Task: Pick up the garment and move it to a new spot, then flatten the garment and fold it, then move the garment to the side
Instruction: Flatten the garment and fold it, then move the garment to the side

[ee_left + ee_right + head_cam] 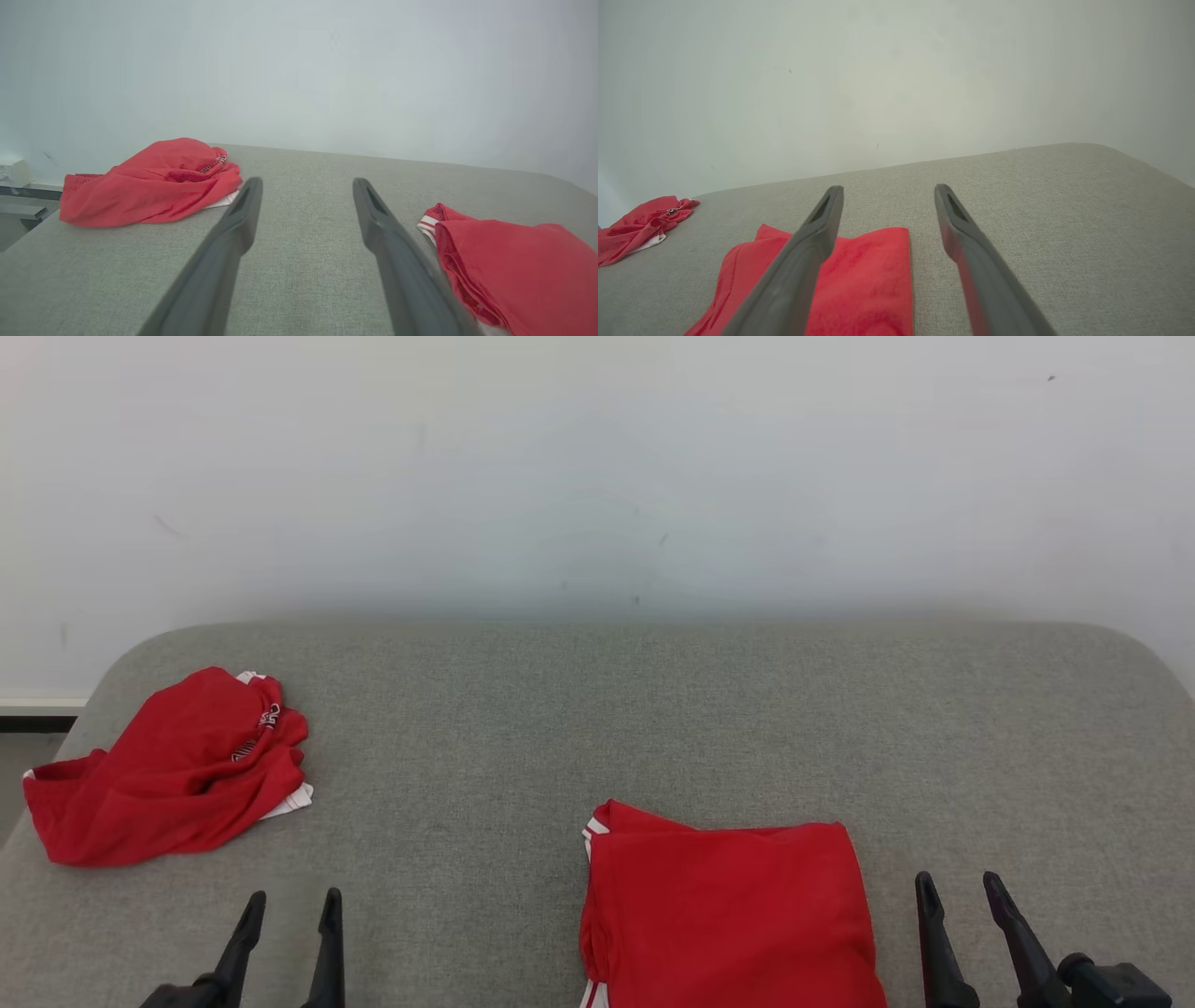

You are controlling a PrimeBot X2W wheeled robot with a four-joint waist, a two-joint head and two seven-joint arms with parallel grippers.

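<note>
So both sets of jaws are spread wide with nothing in them. The left gripper (294,896) has its two dark fingers apart over bare grey fabric surface (653,709), and the right gripper (958,879) is the same, just cloth-covered top between its fingers in the head view. The folded red garment (728,915) lies flat between the two grippers, a lot closer to the right one, sitting just off that gripper's left finger and not touching it as far as I can tell. In the right wrist view the left finger crosses in front of the folded piece (873,280), and the gap between the fingers is part red cloth, part grey surface. There's white striping showing at its edge on the side facing the left jaws. The crumpled red garment (168,770) is bunched in a heap out past the left gripper's fingertips and off to its left side, well apart from the folded one, with a bit of white poking out underneath. A pale wall (597,476) sits beyond both.
</note>
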